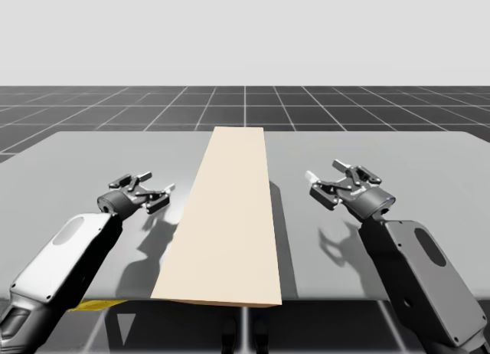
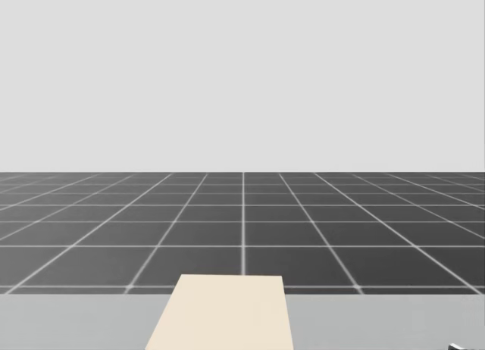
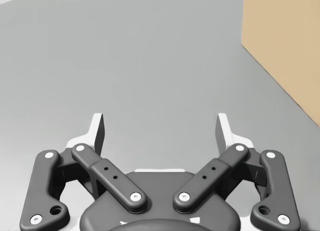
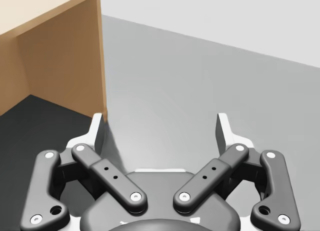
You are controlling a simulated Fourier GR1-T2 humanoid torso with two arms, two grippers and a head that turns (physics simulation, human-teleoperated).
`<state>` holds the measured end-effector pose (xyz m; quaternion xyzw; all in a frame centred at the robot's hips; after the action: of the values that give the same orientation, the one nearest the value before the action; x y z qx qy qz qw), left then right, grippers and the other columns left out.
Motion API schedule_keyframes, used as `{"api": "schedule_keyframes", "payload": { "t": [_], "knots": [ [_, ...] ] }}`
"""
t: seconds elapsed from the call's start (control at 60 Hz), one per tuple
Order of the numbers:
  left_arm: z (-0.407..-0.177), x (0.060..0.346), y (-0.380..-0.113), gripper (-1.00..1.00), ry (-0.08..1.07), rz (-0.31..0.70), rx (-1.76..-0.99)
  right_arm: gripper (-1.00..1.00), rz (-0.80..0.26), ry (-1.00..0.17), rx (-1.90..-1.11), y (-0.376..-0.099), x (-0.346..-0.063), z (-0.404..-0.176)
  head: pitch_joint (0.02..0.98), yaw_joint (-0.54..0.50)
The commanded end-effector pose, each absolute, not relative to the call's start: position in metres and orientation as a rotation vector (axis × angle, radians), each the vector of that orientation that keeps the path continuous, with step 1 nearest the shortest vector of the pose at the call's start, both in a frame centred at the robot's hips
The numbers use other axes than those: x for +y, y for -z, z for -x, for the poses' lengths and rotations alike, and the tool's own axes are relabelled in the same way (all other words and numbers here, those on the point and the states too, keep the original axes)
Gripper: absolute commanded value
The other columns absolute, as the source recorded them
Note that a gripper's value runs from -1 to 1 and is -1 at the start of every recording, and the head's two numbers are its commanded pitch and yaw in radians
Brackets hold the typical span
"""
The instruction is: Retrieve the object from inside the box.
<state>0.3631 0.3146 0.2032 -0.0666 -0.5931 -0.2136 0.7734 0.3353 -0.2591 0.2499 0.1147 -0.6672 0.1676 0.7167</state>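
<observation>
A long beige box [image 1: 230, 216], open on its right side, lies down the middle of the grey table [image 1: 92, 155], reaching from its front edge to its back; nothing inside it can be seen. Its far end [image 2: 227, 316] shows in the head view. My left gripper [image 1: 155, 184] hovers open just left of the box, and my right gripper [image 1: 323, 172] hovers open just right of it. In the left wrist view the gripper [image 3: 161, 133] is open over bare table, with the box [image 3: 285, 46] ahead and off to one side. The right gripper [image 4: 161, 131] is open, one fingertip close to the box's brown wall [image 4: 60, 61].
A yellow strip [image 1: 99, 303] peeks out below the table's front edge beside my left arm. Bare grey table surface lies on both sides of the box. Dark gridded floor [image 2: 242, 229] stretches beyond the table's back edge.
</observation>
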Motion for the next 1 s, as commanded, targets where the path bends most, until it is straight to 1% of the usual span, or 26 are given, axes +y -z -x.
{"api": "schedule_keyframes", "payload": {
  "t": [0.017,0.05,0.083,0.133,0.167,0.2,0.217,0.283,0.3,0.317,0.333,0.367,0.417,0.467,0.5,0.567,0.583,0.617,0.633,0.817,0.933,1.0],
  "knots": [
    [-0.344,0.279,-0.188,-1.00,0.674,0.238,-1.227,-1.00,-0.345,-0.585,-1.382,-0.233,-0.230,-0.320,0.135,0.00],
    [-0.341,0.272,-0.186,-1.00,0.717,0.248,-1.224,-1.00,-0.357,-0.627,-1.372,-0.230,-0.225,-0.317,0.136,0.00],
    [-0.339,0.268,-0.185,-1.00,0.733,0.254,-1.226,-1.00,-0.361,-0.643,-1.368,-0.229,-0.222,-0.316,0.137,0.00],
    [-0.333,0.256,-0.184,-1.00,0.791,0.280,-1.224,-1.00,-0.402,-0.680,-1.366,-0.226,-0.211,-0.312,0.137,0.00],
    [-0.330,0.251,-0.183,-1.00,0.812,0.292,-1.226,-1.00,-0.410,-0.702,-1.360,-0.224,-0.206,-0.310,0.139,0.00],
    [-0.328,0.244,-0.182,-1.00,0.833,0.306,-1.224,-1.00,-0.418,-0.714,-1.360,-0.222,-0.200,-0.308,0.139,0.00],
    [-0.325,0.239,-0.180,-1.00,0.858,0.315,-1.222,-1.00,-0.441,-0.727,-1.359,-0.220,-0.194,-0.307,0.140,0.00],
    [-0.321,0.229,-0.177,-1.00,0.886,0.332,-1.220,-1.00,-0.463,-0.746,-1.359,-0.217,-0.184,-0.304,0.140,0.00],
    [-0.318,0.224,-0.175,-1.00,0.908,0.343,-1.213,-1.00,-0.500,-0.755,-1.355,-0.216,-0.179,-0.302,0.140,-0.01],
    [-0.317,0.222,-0.175,-1.00,0.914,0.347,-1.212,-1.00,-0.508,-0.754,-1.354,-0.216,-0.177,-0.302,0.140,-0.01],
    [-0.315,0.219,-0.173,-1.00,0.932,0.353,-1.210,-1.00,-0.520,-0.761,-1.371,-0.214,-0.172,-0.301,0.139,-0.01],
    [-0.314,0.216,-0.171,-1.00,0.952,0.344,-1.210,-1.00,-0.527,-0.776,-1.365,-0.213,-0.169,-0.302,0.139,-0.01],
    [-0.314,0.216,-0.171,-1.00,0.946,0.347,-1.210,-1.00,-0.552,-0.763,-1.362,-0.211,-0.166,-0.305,0.140,-0.01],
    [-0.314,0.216,-0.171,-1.00,0.941,0.348,-1.212,-1.00,-0.572,-0.777,-1.350,-0.208,-0.164,-0.311,0.140,-0.01],
    [-0.314,0.216,-0.172,-1.00,0.935,0.349,-1.218,-1.00,-0.585,-0.767,-1.359,-0.205,-0.161,-0.317,0.141,-0.01],
    [-0.314,0.216,-0.172,-1.00,0.932,0.349,-1.225,-1.00,-0.596,-0.775,-1.338,-0.196,-0.155,-0.327,0.143,-0.01],
    [-0.314,0.217,-0.173,-1.00,0.932,0.349,-1.226,-1.00,-0.595,-0.782,-1.343,-0.194,-0.154,-0.328,0.144,-0.01],
    [-0.315,0.217,-0.173,-1.00,0.933,0.347,-1.228,-1.00,-0.610,-0.789,-1.319,-0.188,-0.148,-0.331,0.145,-0.01],
    [-0.315,0.217,-0.172,-1.00,0.933,0.345,-1.228,-1.00,-0.598,-0.808,-1.315,-0.184,-0.144,-0.332,0.147,-0.01],
    [-0.314,0.217,-0.172,-1.00,0.941,0.338,-1.231,-1.00,-0.610,-0.900,-1.266,-0.175,-0.118,-0.341,0.154,-0.01],
    [-0.314,0.217,-0.172,-1.00,0.945,0.340,-1.234,-1.00,-0.665,-0.877,-1.244,-0.172,-0.113,-0.355,0.159,-0.01],
    [-0.314,0.217,-0.172,-1.00,0.950,0.342,-1.235,-1.00,-0.678,-0.873,-1.233,-0.168,-0.111,-0.362,0.162,-0.01]
  ]
}}
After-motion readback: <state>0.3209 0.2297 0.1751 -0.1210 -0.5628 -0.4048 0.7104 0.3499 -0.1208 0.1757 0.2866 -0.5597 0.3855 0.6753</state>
